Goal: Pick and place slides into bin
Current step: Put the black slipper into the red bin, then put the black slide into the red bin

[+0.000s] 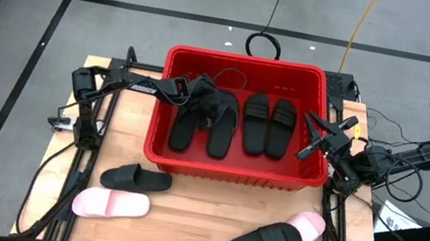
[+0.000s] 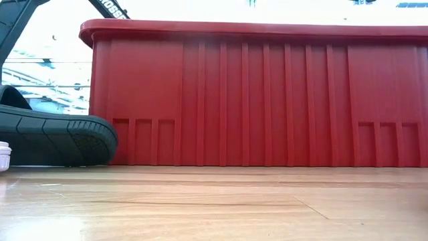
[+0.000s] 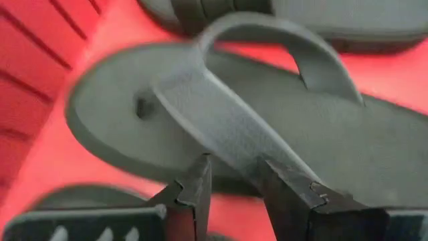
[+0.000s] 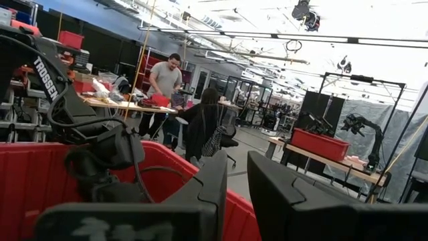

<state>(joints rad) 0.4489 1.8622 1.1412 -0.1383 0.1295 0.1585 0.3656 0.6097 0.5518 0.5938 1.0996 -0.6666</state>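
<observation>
We see the left gripper [image 3: 231, 184] spread just above a matte black thong sandal [image 3: 267, 127] lying inside the ribbed red plastic bin [image 1: 228, 169]. The right gripper [image 1: 316, 138] hangs at the bin's rim; its opening we cannot tell. Smooth black and pink slides [image 1: 113, 203] lie on the wooden tabletop [image 1: 185, 239].

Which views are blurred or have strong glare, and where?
Left wrist view: the thong slide is soft and smeared, while the fingers look sharper. Low view: the background above the bin is washed out white. Right wrist view: the ceiling lights glare. High view: evenly lit and sharp.
</observation>
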